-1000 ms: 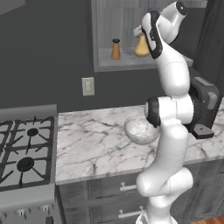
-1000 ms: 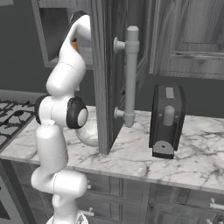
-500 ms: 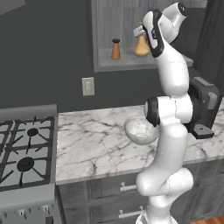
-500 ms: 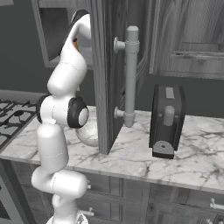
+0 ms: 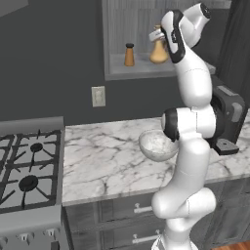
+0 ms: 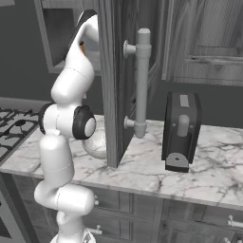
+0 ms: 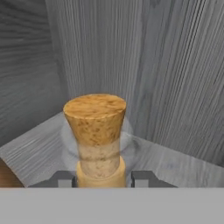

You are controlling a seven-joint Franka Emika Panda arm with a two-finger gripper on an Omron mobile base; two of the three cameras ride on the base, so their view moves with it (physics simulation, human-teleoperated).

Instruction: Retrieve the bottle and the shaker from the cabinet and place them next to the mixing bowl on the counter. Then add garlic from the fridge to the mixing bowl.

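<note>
Grey cabinet (image 5: 117, 44) niche holds bottle (image 5: 158, 50) and shaker (image 5: 129, 54).

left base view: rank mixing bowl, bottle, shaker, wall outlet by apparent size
1. mixing bowl, partly behind the arm
2. bottle, partly hidden by the hand
3. shaker and wall outlet: look about alike, not ranked

The bowl is nearer the camera than the cabinet items, which inflates it.

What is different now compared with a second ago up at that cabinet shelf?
Very little moved. The claw has narrowed around the neck of the bottle; its fingertips now sit on either side of the neck, though a firm grip can't be confirmed. The bottle stays on the cabinet shelf, and the shaker, mixing bowl and counter are as before.
</note>
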